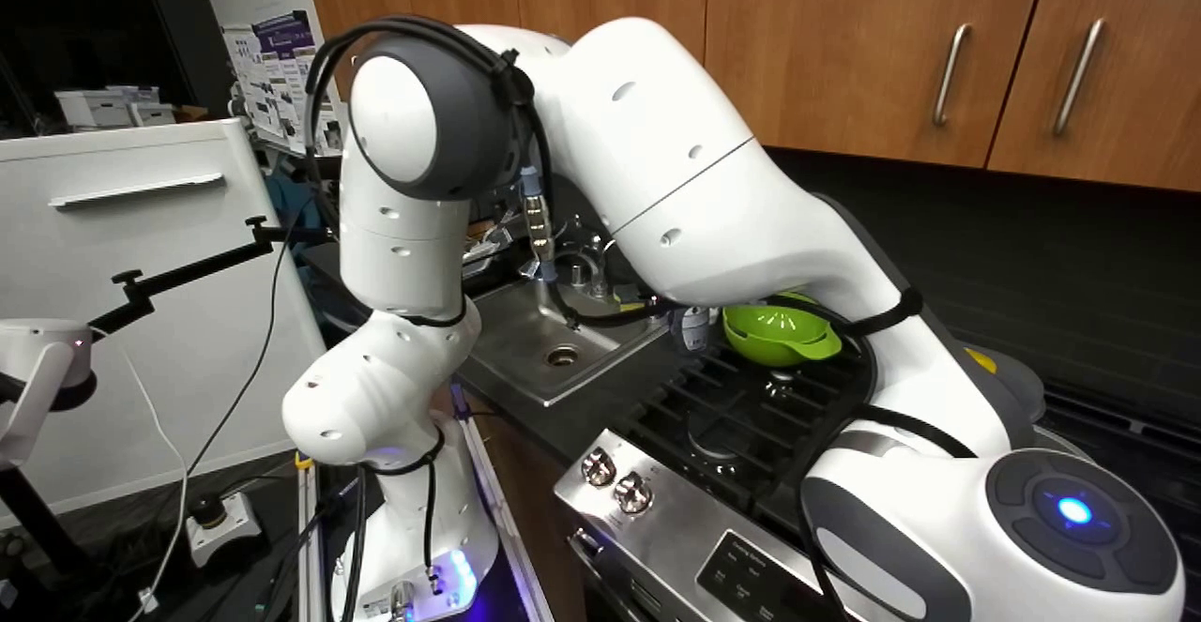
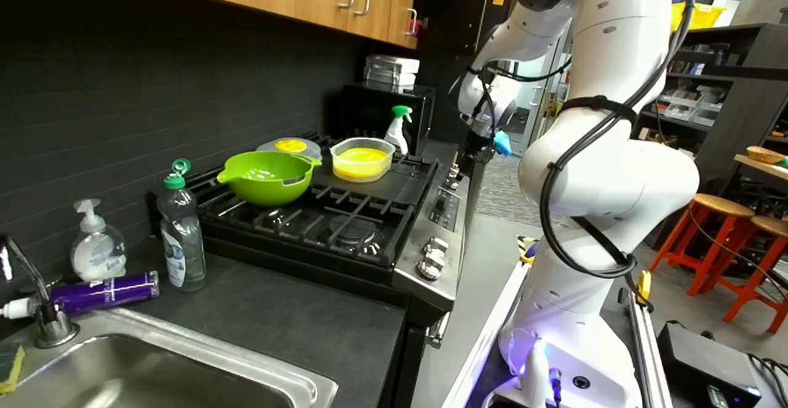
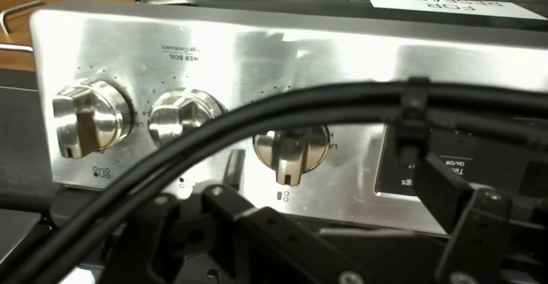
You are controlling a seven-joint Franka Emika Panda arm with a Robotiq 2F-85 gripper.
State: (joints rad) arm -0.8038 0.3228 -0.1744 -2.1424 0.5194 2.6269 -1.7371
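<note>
1. Wooden cabinets (image 1: 844, 50) hang along the wall, above the stove's back edge in both exterior views.
2. The white arm (image 2: 609, 186) stands off the stove's front edge and bends down toward it.
3. The stove (image 2: 354, 229) meets a dark counter (image 2: 295, 309) along one side edge.
4. A steel sink (image 2: 228, 359) sits in this surface, a short way from the stove.
5. The silver control panel (image 3: 338, 61) runs along the stove's front edge; it looks inverted in the wrist view.
6. A black box-shaped appliance (image 2: 369, 109) stands beyond the stove's side edge away from the sink.
7. A green bowl (image 2: 268, 180) rests near the stove's back corner on the sink side.
8. A clear container (image 2: 357, 174) with yellow inside sits farther from that corner.
9. The gripper (image 3: 334, 177) is released, its jaws standing wide apart before the panel, near the end away from the sink. Black cables (image 3: 351, 91) cross its view; whether a fingertip touches metal, I cannot tell.
10. A green-capped bottle (image 2: 181, 236) stands on the surface, near the edge meeting the stove.
11. The third knob (image 3: 293, 159) from the panel's end edge shows between the jaws, beside the dark display (image 3: 479, 151); two other knobs (image 3: 96, 117) lie nearer that edge.
</note>
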